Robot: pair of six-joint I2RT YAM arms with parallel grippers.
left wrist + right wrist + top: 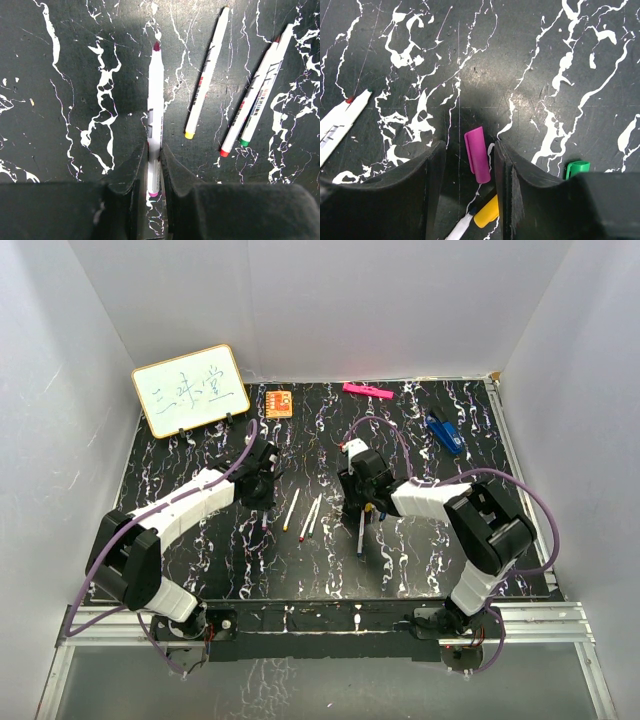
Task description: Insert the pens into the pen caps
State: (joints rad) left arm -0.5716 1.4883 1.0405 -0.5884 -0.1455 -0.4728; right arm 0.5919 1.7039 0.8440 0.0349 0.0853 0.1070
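— While your left gripper (154, 165) is clamped on the purple pen (155, 100), low on the barrel near its pink end, where does the cap sit?

— Between your right gripper's (470, 165) jaws. The purple cap (477, 154) lies flat on the table (545, 60), and the jaws stand either side of it, not yet touching it, with the smaller gap on the right in the wrist view. So that hand is released and holds nothing.

— Which step are you on, then?

— The first pairing, I judge: pen in hand, cap about to be picked. No pen in view wears a cap.

— And the next move?

— You need to close squarely on the purple cap alone. The yellow cap (487, 212) lies just beside it, nearer the wrist, and the green cap (576, 169) sits outside the right finger, so watch that neither gets nudged. Then you must lift and turn the cap's open end toward the pen's dark tip.

— And the other pens?

— The yellow pen (206, 75), red pen (250, 100) and green pen (267, 85) lie beside your left hand, the last two touching. Whether the purple pen is clear of the table, I cannot tell.
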